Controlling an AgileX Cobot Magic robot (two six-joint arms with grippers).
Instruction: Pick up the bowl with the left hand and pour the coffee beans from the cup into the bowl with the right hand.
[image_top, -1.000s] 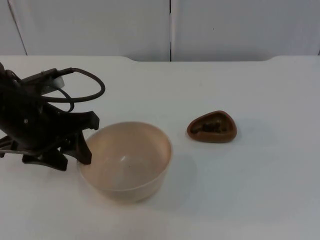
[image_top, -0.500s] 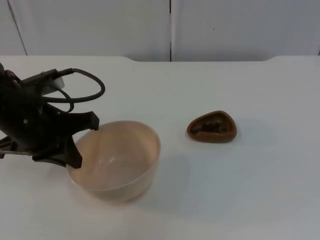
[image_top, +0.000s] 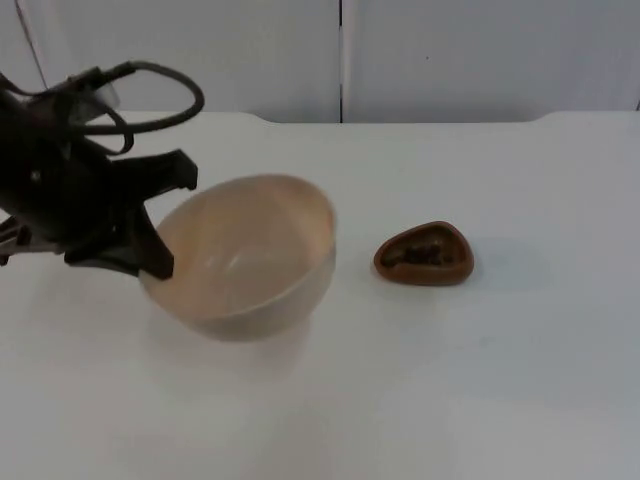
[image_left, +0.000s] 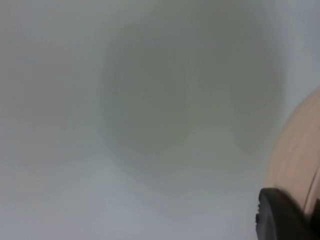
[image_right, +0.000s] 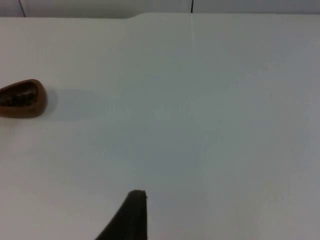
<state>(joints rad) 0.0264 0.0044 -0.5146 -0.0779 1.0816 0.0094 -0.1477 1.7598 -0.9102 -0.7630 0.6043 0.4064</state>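
A beige bowl (image_top: 245, 255) hangs tilted above the white table, its shadow on the table below it. My left gripper (image_top: 157, 267) is shut on the bowl's left rim; the left wrist view shows a bit of the bowl's wall (image_left: 297, 150) beside a black fingertip (image_left: 280, 217). A small brown cup (image_top: 424, 254) with dark coffee beans in it stands on the table to the right of the bowl, apart from it. In the right wrist view the cup (image_right: 21, 98) lies well ahead of my right gripper (image_right: 132, 212), which waits over bare table.
The white table (image_top: 500, 380) stretches bare to the right and front of the cup. A grey partition wall (image_top: 450, 60) closes off the back edge.
My left gripper has lifted the bowl off the table and carried it up and back, tilting it. The cup has not moved.
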